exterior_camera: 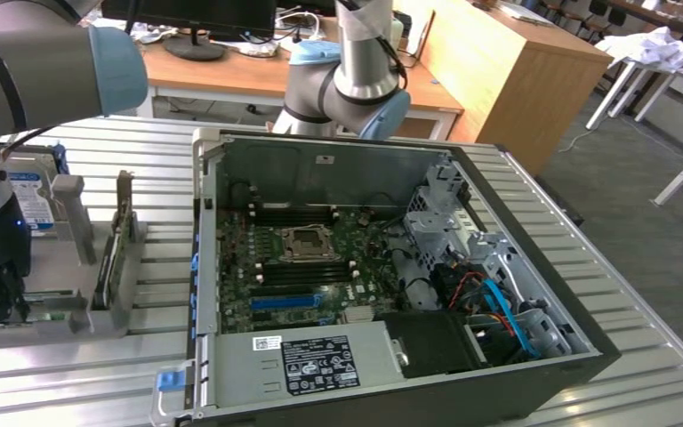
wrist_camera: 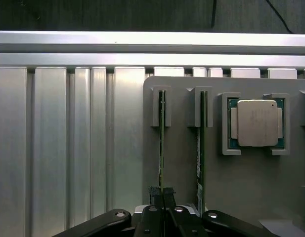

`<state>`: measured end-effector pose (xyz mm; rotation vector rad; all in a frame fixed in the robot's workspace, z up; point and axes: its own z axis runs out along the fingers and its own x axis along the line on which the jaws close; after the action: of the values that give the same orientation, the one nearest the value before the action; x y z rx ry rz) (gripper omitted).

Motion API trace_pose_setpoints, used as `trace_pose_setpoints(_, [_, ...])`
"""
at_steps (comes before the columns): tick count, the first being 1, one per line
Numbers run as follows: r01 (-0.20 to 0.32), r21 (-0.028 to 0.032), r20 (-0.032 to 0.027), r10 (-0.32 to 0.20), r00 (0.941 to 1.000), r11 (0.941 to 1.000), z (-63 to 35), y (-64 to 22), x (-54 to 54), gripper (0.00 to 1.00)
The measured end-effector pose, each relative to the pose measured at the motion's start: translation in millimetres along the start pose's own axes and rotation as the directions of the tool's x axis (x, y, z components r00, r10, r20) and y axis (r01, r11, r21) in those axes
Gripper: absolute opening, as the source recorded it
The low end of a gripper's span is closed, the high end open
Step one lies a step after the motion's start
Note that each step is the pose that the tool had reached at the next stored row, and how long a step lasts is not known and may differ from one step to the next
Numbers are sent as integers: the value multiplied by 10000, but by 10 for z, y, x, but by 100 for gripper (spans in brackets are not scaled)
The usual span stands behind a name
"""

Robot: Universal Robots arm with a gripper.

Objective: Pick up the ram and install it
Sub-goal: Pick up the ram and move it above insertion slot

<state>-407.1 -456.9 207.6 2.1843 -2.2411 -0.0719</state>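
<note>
**Exterior view.** One open computer case (exterior_camera: 317,169) lies on the ribbed metal table (exterior_camera: 116,147) and takes up the middle. Inside it are:
- one motherboard (exterior_camera: 306,267);
- one blue slot strip (exterior_camera: 285,302), at six o'clock on the board;
- one labelled power supply (exterior_camera: 306,360), at six o'clock in the case.

At nine o'clock from the case stands one grey holder (exterior_camera: 104,320). A thin dark board (exterior_camera: 108,262) stands upright on its edge in it; from here I cannot tell whether that is the ram. The arm (exterior_camera: 33,71) comes down over the holder from ten o'clock.

**Wrist view.** The holder has two slotted brackets, each with one stick standing on edge. These are the ram (wrist_camera: 161,143) and a second stick (wrist_camera: 201,148), side by side and apart. One processor (wrist_camera: 256,123) sits in its own pocket just beside the second stick, on the side away from the ram. The hand (wrist_camera: 162,195) is closed. Its two fingers (wrist_camera: 154,196) are pressed together on the near end of the ram, whose thin edge runs straight into the seam between them. The far end of the ram sits in its bracket.
</note>
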Motion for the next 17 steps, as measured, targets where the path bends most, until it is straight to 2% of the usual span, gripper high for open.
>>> trace_pose_setpoints(10, [10,1,0,-10,10000,10000,-140,6,-4,12])
trace_pose_setpoints(17, [11,1,0,-11,10000,10000,-284,12,-7,12])
